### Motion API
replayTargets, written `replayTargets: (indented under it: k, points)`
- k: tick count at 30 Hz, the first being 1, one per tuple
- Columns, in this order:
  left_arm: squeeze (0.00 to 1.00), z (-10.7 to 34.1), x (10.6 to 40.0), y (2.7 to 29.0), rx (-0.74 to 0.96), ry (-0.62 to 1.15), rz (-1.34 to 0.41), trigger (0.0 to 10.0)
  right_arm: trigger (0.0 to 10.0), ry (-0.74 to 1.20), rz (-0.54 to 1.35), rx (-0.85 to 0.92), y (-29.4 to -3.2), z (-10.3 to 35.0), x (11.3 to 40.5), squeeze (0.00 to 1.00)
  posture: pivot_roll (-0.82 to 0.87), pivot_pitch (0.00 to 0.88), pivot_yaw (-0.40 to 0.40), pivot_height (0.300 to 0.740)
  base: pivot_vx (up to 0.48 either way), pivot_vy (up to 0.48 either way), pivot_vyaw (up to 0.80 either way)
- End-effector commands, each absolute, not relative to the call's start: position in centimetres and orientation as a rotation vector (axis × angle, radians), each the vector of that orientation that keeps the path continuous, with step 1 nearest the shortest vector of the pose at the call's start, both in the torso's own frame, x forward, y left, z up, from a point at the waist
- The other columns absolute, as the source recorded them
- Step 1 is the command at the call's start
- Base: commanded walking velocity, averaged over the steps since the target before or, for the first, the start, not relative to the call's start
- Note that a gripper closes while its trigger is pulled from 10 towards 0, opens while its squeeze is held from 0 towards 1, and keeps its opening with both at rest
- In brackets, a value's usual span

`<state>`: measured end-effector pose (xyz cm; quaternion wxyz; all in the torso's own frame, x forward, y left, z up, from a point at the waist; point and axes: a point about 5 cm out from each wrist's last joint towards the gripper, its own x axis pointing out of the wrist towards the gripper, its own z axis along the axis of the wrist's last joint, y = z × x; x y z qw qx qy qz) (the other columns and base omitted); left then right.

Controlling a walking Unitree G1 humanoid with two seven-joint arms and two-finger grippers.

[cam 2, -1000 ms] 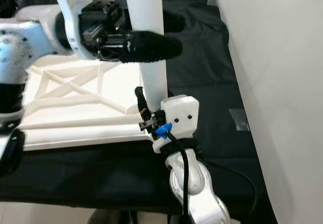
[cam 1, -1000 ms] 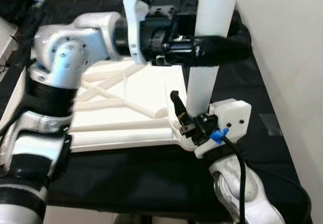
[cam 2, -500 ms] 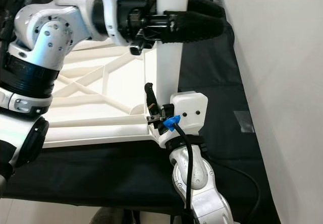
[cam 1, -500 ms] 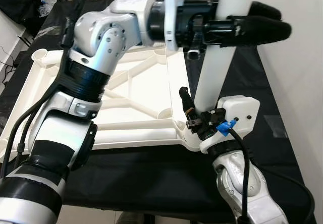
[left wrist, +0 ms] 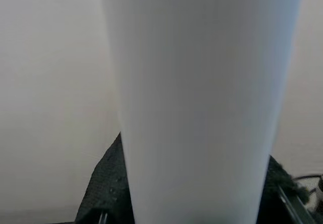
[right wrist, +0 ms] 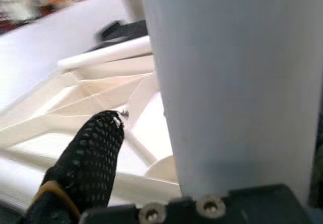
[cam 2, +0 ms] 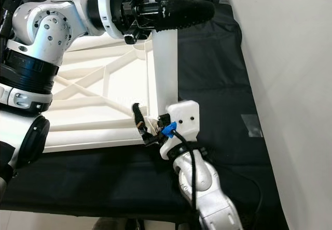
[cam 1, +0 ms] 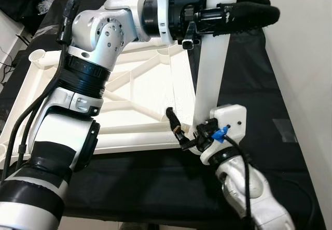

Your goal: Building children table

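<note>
The table top [cam 1: 129, 105] lies upside down on the black cloth [cam 1: 249, 85], its ribbed underside facing up, and I use it as my reference. The white leg [cam 1: 210, 80] stands upright at the table top's near right corner, its foot resting in or on the corner socket; whether it is fully seated I cannot tell.

My left gripper [cam 1: 228, 17] is clamped around the leg high above the table top, black fingers wrapped across the tube. I judge this grip is there to keep the leg vertical and steer it over the socket. My right gripper [cam 1: 189, 134] sits at the base of the leg, just beside the corner. One finger [right wrist: 88, 156] is spread out away from the leg over the ribs, so this gripper is apart rather than closed on anything. I judge it is placed low to brace or guide the foot where the joint must line up.

Another socket [cam 1: 39, 58] stands at the far left corner of the table top and holds no leg. There are no other containers to report.

Judgement: fitting of this leg is in progress, and at least one socket is still unfilled.
</note>
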<state>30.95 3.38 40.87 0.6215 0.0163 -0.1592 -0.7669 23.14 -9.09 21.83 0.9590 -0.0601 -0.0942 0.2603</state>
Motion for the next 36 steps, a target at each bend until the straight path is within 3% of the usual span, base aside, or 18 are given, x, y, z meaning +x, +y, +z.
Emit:
replayTargets:
  k: [1, 5, 6, 7, 8, 11, 12, 14, 16, 21, 32, 33, 34, 36]
  points:
    - [0.0, 39.5, 31.4, 3.3, 0.12, -0.304, -1.736, 0.0, 10.0, -0.218, 0.633, -0.096, -8.8, 22.3, 23.1, 1.0, 0.01, 0.257, 0.112, 0.74, 0.0, 0.0, 0.0]
    - [0.0, 39.5, 31.4, 3.2, 0.129, -0.307, -1.744, 0.0, 10.0, -0.245, 0.746, -0.156, -10.6, 23.6, 24.3, 1.0, 0.01, 0.254, 0.114, 0.74, 0.0, 0.0, 0.0]
    - [0.0, 39.5, 31.4, 3.2, 0.136, -0.308, -1.75, 0.0, 10.0, -0.245, 0.84, -0.212, -11.9, 24.5, 24.9, 0.89, 0.01, 0.252, 0.115, 0.74, 0.0, 0.0, 0.0]
    - [0.0, 39.5, 31.4, 3.2, 0.136, -0.308, -1.75, 0.0, 10.0, -0.245, 0.84, -0.212, -11.9, 24.5, 24.9, 0.89, 0.01, 0.252, 0.115, 0.74, 0.0, 0.0, 0.0]
    - [0.0, 39.6, 31.4, 3.2, 0.14, -0.308, -1.757, 0.0, 10.0, -0.23, 0.929, -0.236, -12.9, 25.3, 25.2, 0.44, 0.01, 0.254, 0.116, 0.74, 0.0, 0.0, 0.0]
    - [0.0, 39.6, 31.4, 3.2, 0.14, -0.308, -1.757, 0.0, 10.0, -0.23, 0.929, -0.236, -12.9, 25.3, 25.2, 0.44, 0.01, 0.254, 0.116, 0.74, 0.0, 0.0, 0.0]
    - [0.0, 39.6, 31.4, 3.2, 0.145, -0.308, -1.763, 0.0, 10.0, -0.213, 1.008, -0.274, -13.7, 25.8, 25.4, 0.0, 0.01, 0.254, 0.118, 0.74, 0.0, 0.0, 0.0]
    - [0.0, 39.6, 31.4, 3.2, 0.145, -0.308, -1.763, 0.0, 10.0, -0.213, 1.008, -0.274, -13.7, 25.8, 25.4, 0.0, 0.01, 0.254, 0.118, 0.74, 0.0, 0.0, 0.0]
    - [0.0, 39.6, 31.4, 3.1, 0.155, -0.309, -1.782, 0.0, 10.0, -0.151, 1.192, -0.317, -14.6, 26.6, 25.7, 0.0, 0.01, 0.258, 0.119, 0.74, 0.0, 0.0, 0.0]
    - [0.0, 39.7, 31.2, 3.0, 0.172, -0.31, -1.809, 0.0, 10.0, -0.123, 1.354, -0.293, -15.4, 28.0, 26.1, 0.0, 0.02, 0.263, 0.123, 0.74, 0.0, 0.0, 0.0]
    - [0.0, 39.6, 31.0, 3.0, 0.206, -0.306, -1.857, 0.0, 10.0, -0.079, 1.577, -0.224, -17.0, 29.8, 26.9, 0.0, 0.01, 0.266, 0.129, 0.74, 0.0, 0.0, 0.0]
    - [0.0, 39.6, 31.0, 3.0, 0.208, -0.305, -1.861, 0.0, 8.3, -0.078, 1.592, -0.225, -17.1, 29.8, 27.1, 0.0, 0.01, 0.265, 0.13, 0.74, 0.0, 0.0, 0.0]
    - [0.0, 39.6, 31.0, 3.0, 0.211, -0.304, -1.864, 0.0, 0.0, -0.075, 1.603, -0.235, -17.1, 29.8, 27.2, 0.0, 0.01, 0.266, 0.133, 0.74, 0.0, 0.0, 0.0]
    - [0.0, 39.6, 31.0, 3.0, 0.211, -0.304, -1.864, 0.0, 0.0, -0.075, 1.603, -0.235, -17.1, 29.8, 27.2, 0.0, 0.01, 0.266, 0.133, 0.74, 0.0, 0.0, 0.0]
